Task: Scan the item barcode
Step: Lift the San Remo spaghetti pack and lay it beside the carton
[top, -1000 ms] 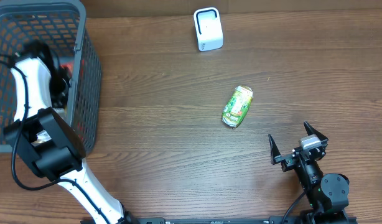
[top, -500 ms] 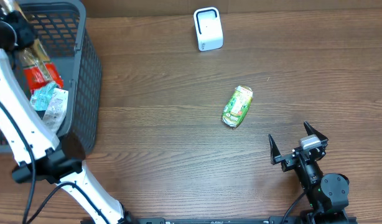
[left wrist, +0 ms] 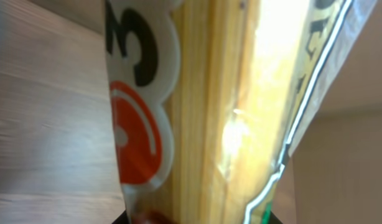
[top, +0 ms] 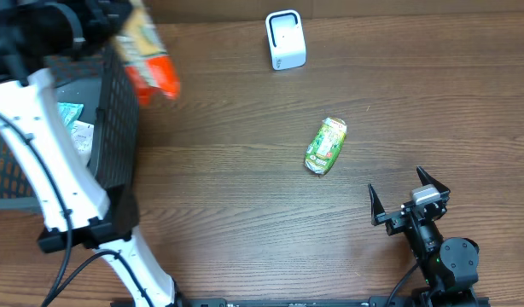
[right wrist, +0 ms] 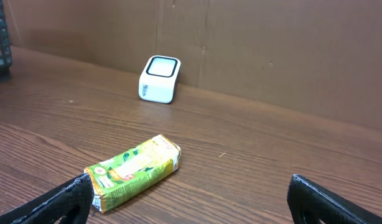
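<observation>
your left arm (top: pixel 53 153) stands high over the basket (top: pixel 117 128), left pincer (top: pixel 117 21) clamped on a packet (top: pixel 149 64); right pincer (top: pixel 397 182) gapes empty.

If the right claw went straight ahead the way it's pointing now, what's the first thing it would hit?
Possibly the back wall, if it passes above the green packet lying on the table slightly left of the midline of the right claw. The white scanner stands farther back. Height is unclear, so the open claw might pass over it.
</observation>
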`<control>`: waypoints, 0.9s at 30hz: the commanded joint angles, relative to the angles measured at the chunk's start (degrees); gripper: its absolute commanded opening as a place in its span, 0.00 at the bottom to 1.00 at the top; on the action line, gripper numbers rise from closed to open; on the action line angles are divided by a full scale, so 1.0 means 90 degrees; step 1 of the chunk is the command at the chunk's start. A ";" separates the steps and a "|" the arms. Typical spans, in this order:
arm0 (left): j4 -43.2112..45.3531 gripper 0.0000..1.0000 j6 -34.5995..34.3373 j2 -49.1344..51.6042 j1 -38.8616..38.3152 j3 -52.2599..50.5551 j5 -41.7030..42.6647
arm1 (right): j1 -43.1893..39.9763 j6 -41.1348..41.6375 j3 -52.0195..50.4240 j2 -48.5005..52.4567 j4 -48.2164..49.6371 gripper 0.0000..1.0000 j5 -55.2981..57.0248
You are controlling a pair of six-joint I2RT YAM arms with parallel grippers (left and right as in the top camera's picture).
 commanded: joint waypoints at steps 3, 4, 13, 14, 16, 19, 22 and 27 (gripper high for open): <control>-0.0449 0.04 -0.0129 -0.0182 -0.1751 0.0010 -0.1387 | 0.0036 -0.0002 -0.0066 -0.0046 0.0034 1.00 0.0058; -0.0566 0.04 -0.0126 -0.0129 -0.2055 -0.0056 -0.1843 | 0.0036 -0.0002 -0.0066 -0.0046 0.0032 1.00 0.0058; -0.0355 0.04 0.0350 0.0440 -0.3946 -0.1571 -0.3551 | 0.0036 -0.0002 -0.0066 -0.0046 0.0034 1.00 0.0058; -0.0272 0.04 0.0350 0.0527 -0.4061 -0.1746 -0.3723 | 0.0036 -0.0002 -0.0066 -0.0046 0.0034 1.00 0.0058; -0.0126 0.04 0.0342 0.0777 -0.4257 -0.2079 -0.3859 | 0.0036 0.0000 -0.0066 -0.0046 0.0034 1.00 0.0058; -0.0075 0.04 -0.0046 0.1207 -0.4452 -0.2392 -0.3789 | 0.0036 -0.0002 -0.0066 -0.0046 0.0034 1.00 0.0058; 0.0073 0.04 -0.0457 0.1712 -0.4566 -0.2589 -0.3733 | 0.0036 0.0000 -0.0066 -0.0046 0.0034 1.00 0.0058; 0.0481 0.04 -0.0653 0.2591 -0.4631 -0.2657 -0.2657 | 0.0036 -0.0002 -0.0066 -0.0046 0.0034 1.00 0.0058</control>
